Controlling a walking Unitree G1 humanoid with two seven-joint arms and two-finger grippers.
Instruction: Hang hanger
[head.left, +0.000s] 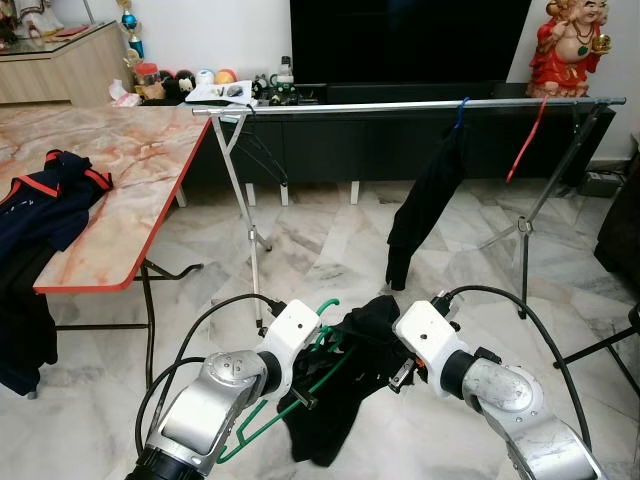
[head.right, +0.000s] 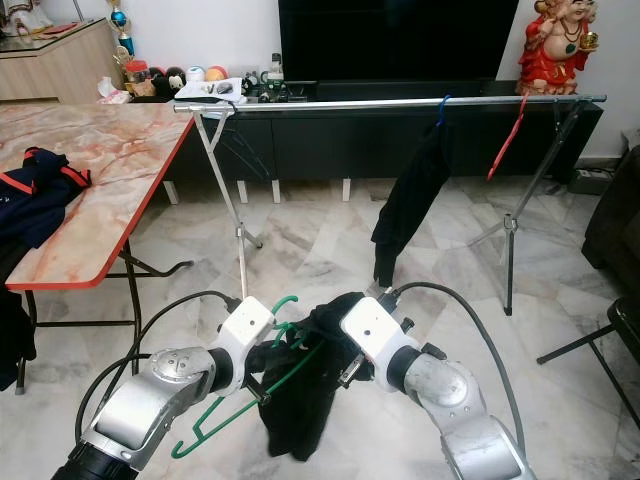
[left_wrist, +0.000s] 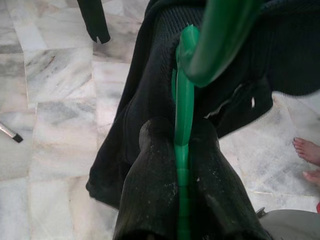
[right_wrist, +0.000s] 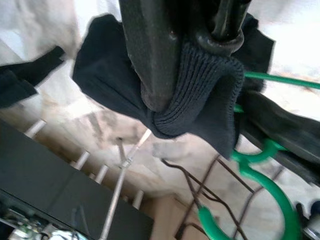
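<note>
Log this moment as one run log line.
left pincer: shut on green hanger | right pincer: shut on black garment | drying rack rail: ahead, hanger not hung

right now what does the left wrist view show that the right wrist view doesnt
Left wrist view alone: a person's bare toes on the marble floor. Right wrist view alone: the right gripper pinching the black garment's knit edge, the hanger's hook, and a rack leg. Both share the green hanger, the black garment and the floor.
</note>
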